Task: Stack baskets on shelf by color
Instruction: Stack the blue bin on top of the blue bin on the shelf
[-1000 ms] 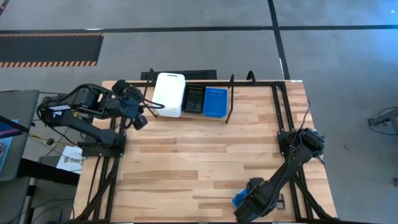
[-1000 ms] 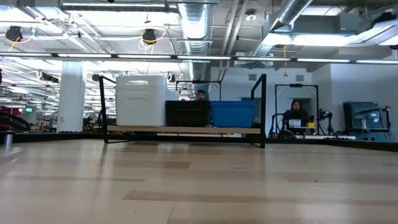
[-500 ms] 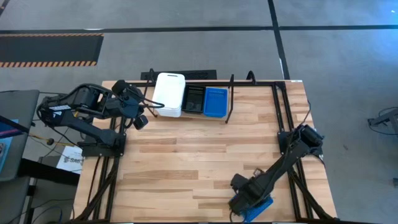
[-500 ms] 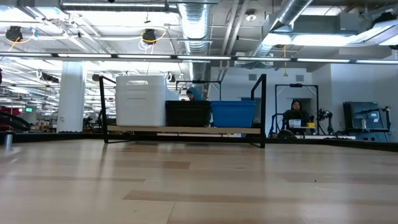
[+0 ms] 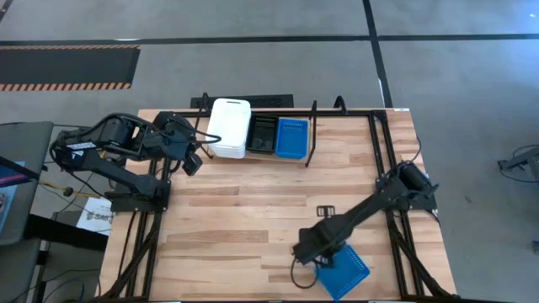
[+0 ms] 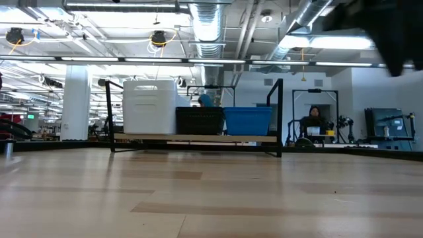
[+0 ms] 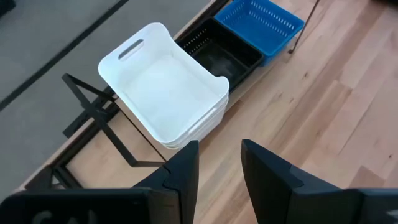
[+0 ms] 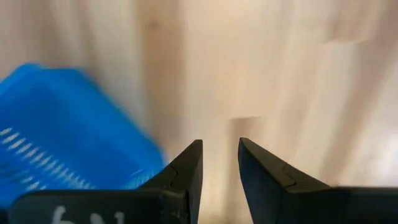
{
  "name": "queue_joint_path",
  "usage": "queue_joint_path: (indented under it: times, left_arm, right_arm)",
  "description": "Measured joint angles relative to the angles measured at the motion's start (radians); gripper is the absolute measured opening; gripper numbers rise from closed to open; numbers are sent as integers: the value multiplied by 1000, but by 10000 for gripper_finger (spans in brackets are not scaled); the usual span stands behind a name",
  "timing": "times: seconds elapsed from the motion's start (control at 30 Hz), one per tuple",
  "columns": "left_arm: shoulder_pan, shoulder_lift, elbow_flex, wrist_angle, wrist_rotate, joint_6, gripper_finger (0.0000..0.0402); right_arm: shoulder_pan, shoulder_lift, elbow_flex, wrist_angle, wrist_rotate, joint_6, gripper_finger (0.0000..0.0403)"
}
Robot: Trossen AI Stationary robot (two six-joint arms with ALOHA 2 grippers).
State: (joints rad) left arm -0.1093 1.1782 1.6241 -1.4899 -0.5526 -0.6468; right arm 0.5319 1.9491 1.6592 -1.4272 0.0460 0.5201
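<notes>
Baskets racked, one blue basket loose

Low black thin-tube metal shelf stands at the wooden surface's far edge. On it sit a stack of white plastic baskets, a black slotted basket beside that, and a blue slotted plastic basket beside the black one. Well apart from the shelf, a second blue basket lies near the surface's front edge. The right claw hangs just beside it, fingers parted, holding nothing. The left claw hovers by the white stack, fingers parted, empty.
</notes>
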Motion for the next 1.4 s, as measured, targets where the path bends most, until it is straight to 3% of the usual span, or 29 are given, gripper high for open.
queue_joint_path:
  times: [0.13,0.33,0.57,0.77,1.0,1.3,1.4]
  left_arm:
    - [0,0,0,0,0,-24,109]
    - [0,0,0,0,14,-46,109]
    - [0,0,0,0,2,-82,109]
    - [0,0,0,0,-2,-87,109]
    - [0,9,0,0,-5,-122,109]
    - [0,96,0,-2,-2,-98,109]
    - [0,130,0,-2,32,-77,109]
  right_arm:
    - [-56,-27,-76,-22,56,-39,122]
    - [-121,-274,-423,-11,24,79,122]
    - [-128,-684,-729,325,-49,335,122]
    - [-79,-895,-842,594,-50,354,122]
    - [12,-880,-850,642,-74,289,122]
    - [106,-677,-850,869,-82,231,122]
    - [123,-614,-850,914,-132,232,122]
